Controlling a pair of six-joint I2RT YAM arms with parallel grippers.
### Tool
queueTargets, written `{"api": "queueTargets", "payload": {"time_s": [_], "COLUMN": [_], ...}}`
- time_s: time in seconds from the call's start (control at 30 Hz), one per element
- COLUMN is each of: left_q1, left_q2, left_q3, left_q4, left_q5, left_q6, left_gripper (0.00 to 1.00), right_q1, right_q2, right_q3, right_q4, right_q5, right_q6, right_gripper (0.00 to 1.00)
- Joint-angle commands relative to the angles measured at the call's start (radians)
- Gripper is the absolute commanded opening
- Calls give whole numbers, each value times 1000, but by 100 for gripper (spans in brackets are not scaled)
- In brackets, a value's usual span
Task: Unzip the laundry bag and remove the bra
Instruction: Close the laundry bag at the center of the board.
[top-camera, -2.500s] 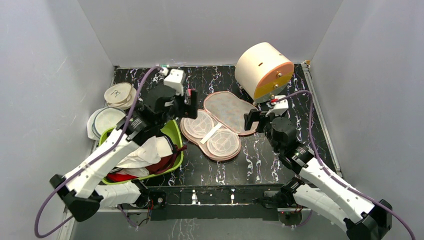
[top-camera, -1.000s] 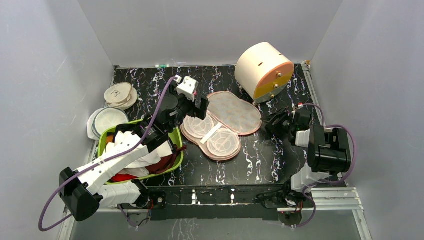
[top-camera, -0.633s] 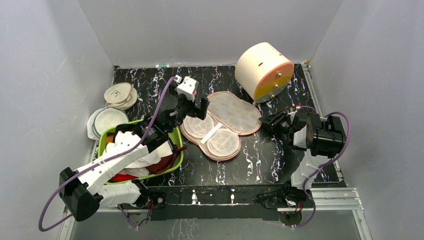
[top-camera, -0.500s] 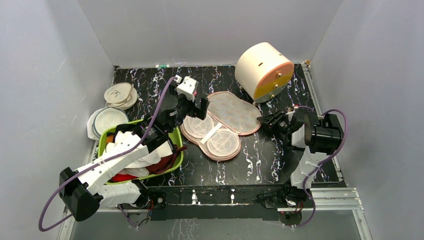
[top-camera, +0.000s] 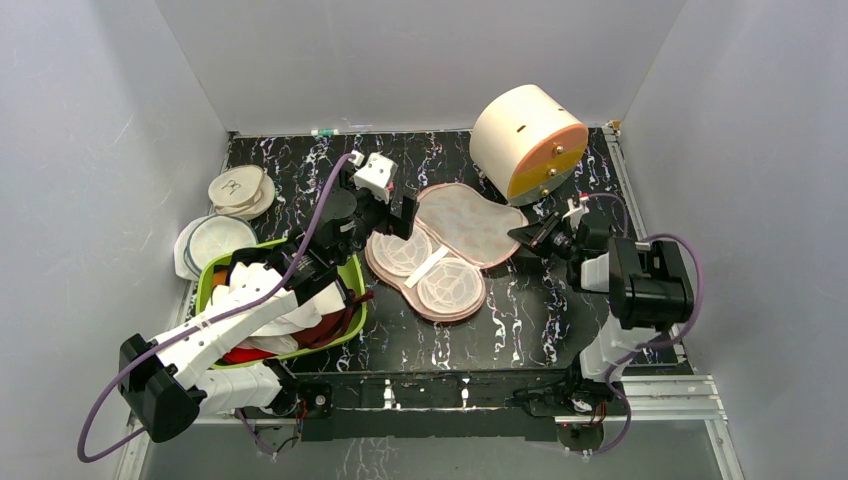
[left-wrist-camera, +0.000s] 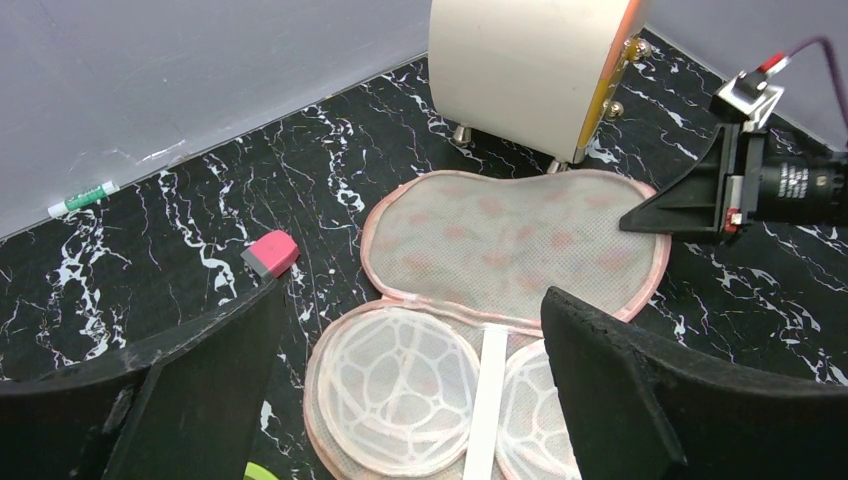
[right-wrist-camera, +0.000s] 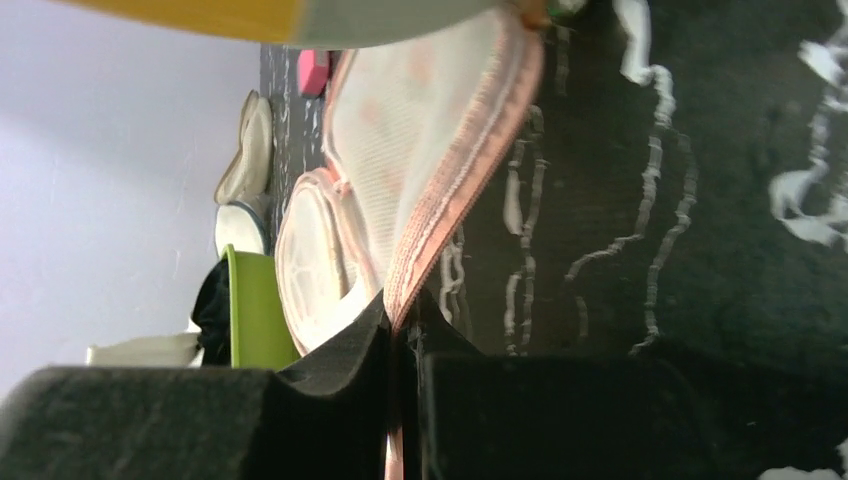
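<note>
Bag rim in right end effector

Black white-veined tabletop; laundry bag spread open at centre; lime-green basin near left; cream drum on feet far right; small pink block beside the bag; round white pouches far left

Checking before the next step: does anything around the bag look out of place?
The laundry bag lies open flat, its flap's rim pinched in the shut right gripper. A small pink-and-grey block lies loose beside the flap, unrelated to the laundry.
</note>
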Motion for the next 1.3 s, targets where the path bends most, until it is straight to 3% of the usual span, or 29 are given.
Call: {"api": "queueTargets", "payload": {"time_s": [0.0,0.27,0.6,0.97,1.27], "left_q1": [-3,-3,-3,-2,8], "left_q2": [2,9,-14,-14,-22], "left_q3": [11,12,-6,-1,-8], "left_q4": [18,17,33,38,54], "left_q5": [-1,4,-45,-436,-458], "left_q6": [-9,-15,-11,6,14], "left_gripper": [98,98,98,98,98], "right_q1": [43,241,591,917,1190], "right_q2": [-166,-384,-643,-603,-409], "right_q3": [51,105,5,53,183], "right_q4": [-186,-499,-561,-655,-752], "right_q5": [45,253,505,690,846], "right_q6": [-264,-618,-907,-1017,-1078], "right_gripper": [1,0,0,0,0]}}
